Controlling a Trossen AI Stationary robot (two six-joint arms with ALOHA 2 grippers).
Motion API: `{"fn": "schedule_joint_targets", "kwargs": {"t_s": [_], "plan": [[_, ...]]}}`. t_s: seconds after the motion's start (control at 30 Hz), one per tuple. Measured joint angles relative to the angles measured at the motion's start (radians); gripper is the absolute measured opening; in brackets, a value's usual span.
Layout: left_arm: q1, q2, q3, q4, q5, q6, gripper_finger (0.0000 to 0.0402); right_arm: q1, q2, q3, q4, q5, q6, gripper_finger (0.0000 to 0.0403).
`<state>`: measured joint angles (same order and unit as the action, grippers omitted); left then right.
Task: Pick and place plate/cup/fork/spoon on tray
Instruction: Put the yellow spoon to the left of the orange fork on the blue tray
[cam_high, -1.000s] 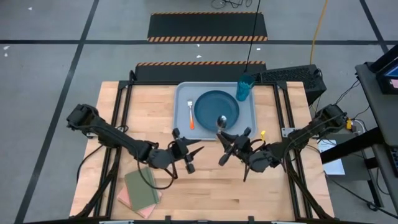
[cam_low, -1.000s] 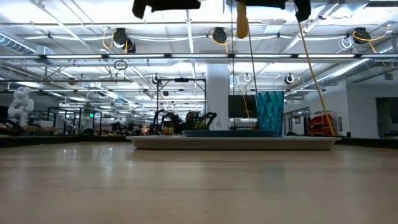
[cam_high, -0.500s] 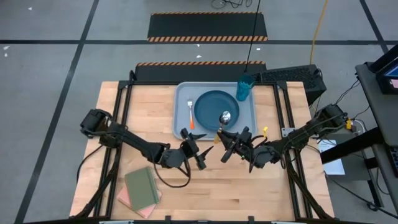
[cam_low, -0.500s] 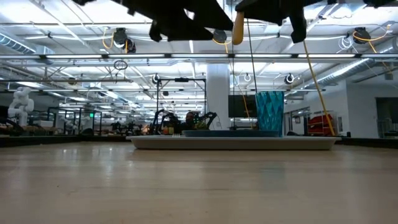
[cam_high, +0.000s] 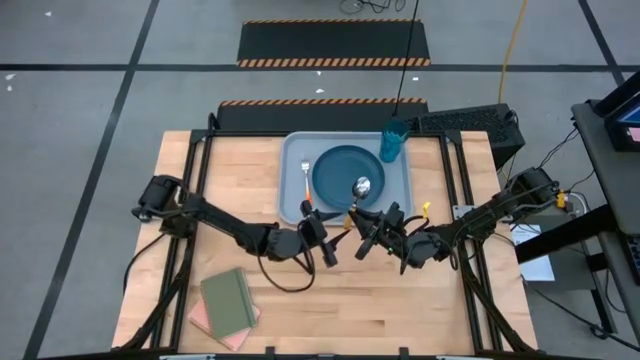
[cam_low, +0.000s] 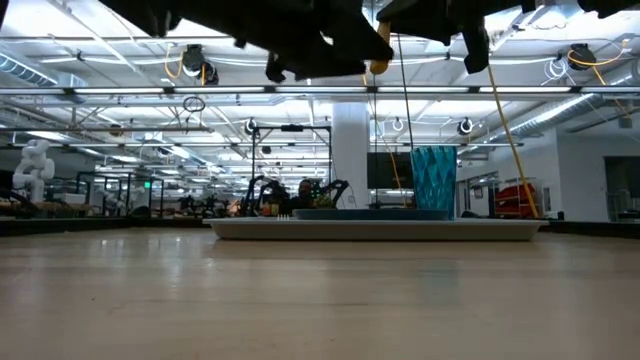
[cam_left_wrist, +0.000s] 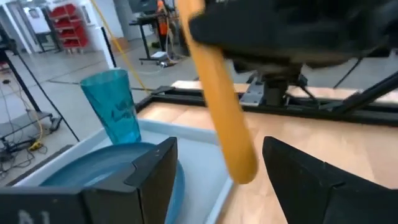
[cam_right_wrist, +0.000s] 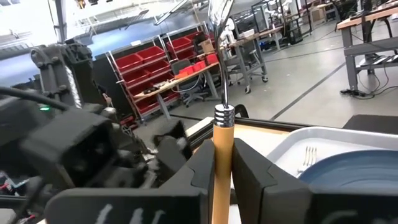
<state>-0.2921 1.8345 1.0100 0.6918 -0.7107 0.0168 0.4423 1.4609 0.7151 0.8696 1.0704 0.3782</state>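
Two grippers low centre of high view, just below light grey-blue rectangular tray (cam_high: 290, 190). Right gripper (cam_right_wrist: 222, 163) fingers clamped on orange-handled metal spoon (cam_high: 359, 190), bowl over round dark teal plate (cam_high: 340, 170). Left gripper (cam_left_wrist: 214, 177) fingers apart, empty, flanking spoon handle. Judgement: left closes on spoon handle to take it over, then right releases. Count: one plate, one translucent teal cup (cam_high: 393, 142), one orange-handled fork (cam_high: 307, 185), one spoon, one tray.

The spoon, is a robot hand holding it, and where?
Yes. The right gripper pinches the orange-handled metal spoon by its handle. The left gripper holds nothing.
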Motion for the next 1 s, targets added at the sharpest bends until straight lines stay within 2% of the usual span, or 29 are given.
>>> {"fn": "schedule_joint_targets", "kwargs": {"t_s": [0.17, 0.4, 0.6, 0.87, 1.0], "plan": [[0.041, 0.025, 0.0, 0.029, 0.123, -0.05, 0.0237, 0.0, 0.0, 0.0, 0.002, 0.001, -0.005, 0.0024], [0.057, 0.041, 0.0, 0.024, 0.11, -0.047, 0.0214, -0.001, 0.0, 0.0, 0.001, 0.008, -0.001, 0.0024], [0.068, 0.041, 0.0, 0.024, 0.133, -0.045, 0.016, -0.004, 0.0, 0.0, -0.001, 0.029, -0.002, 0.0024], [0.067, 0.042, 0.0, 0.017, 0.163, -0.051, 0.0051, -0.003, 0.0, 0.0, -0.005, 0.027, -0.005, 0.0024], [0.068, 0.042, 0.0, 0.014, 0.164, -0.054, 0.0034, -0.002, 0.0, 0.0, -0.005, 0.025, -0.015, 0.0026]]}}
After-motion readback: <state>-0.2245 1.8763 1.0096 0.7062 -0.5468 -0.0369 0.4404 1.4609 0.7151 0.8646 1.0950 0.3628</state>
